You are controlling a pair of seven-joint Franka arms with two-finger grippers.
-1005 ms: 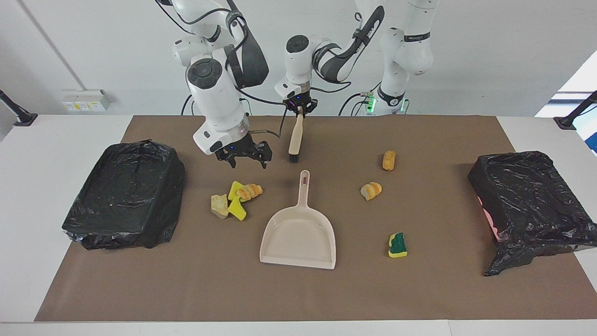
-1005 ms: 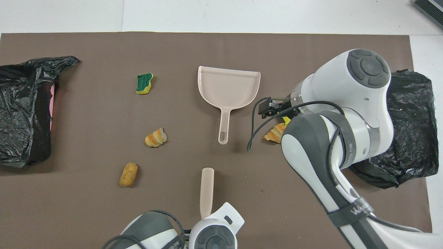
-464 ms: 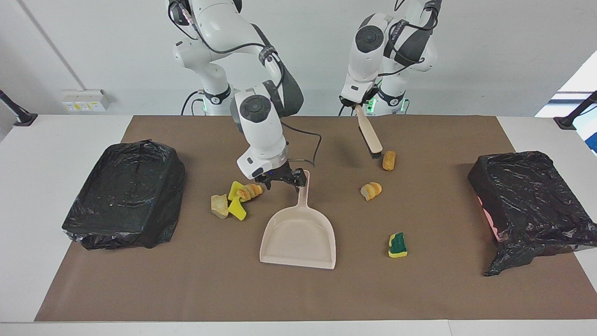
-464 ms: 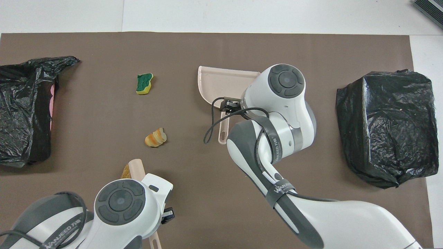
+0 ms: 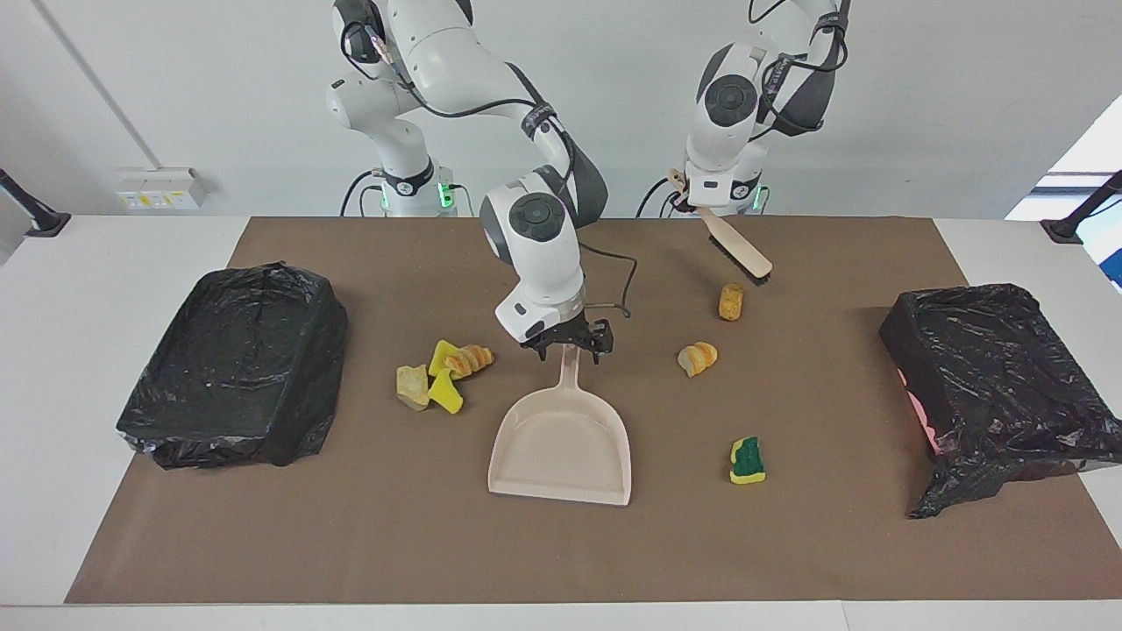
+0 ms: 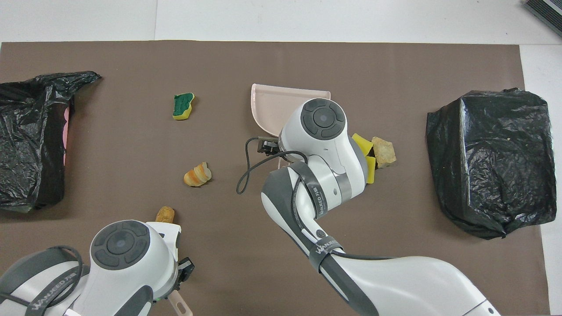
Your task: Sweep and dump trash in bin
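While the left jaws (image 5: pixel 692 203) hold the brush (image 5: pixel 741 252), lower the wide-open right jaws (image 5: pixel 568 347) squarely over the dustpan (image 5: pixel 561 447) handle, then squeeze.

Dustpan (image 5: pixel 561 438) mid-table, a bin at each end

Scrap pile (image 5: pixel 438 372) beside it toward the right arm's end; three scraps toward the left arm's.

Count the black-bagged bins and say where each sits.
2. One black plastic-lined bin sits at the right arm's end of the table; the other bin at the left arm's end. No others show.
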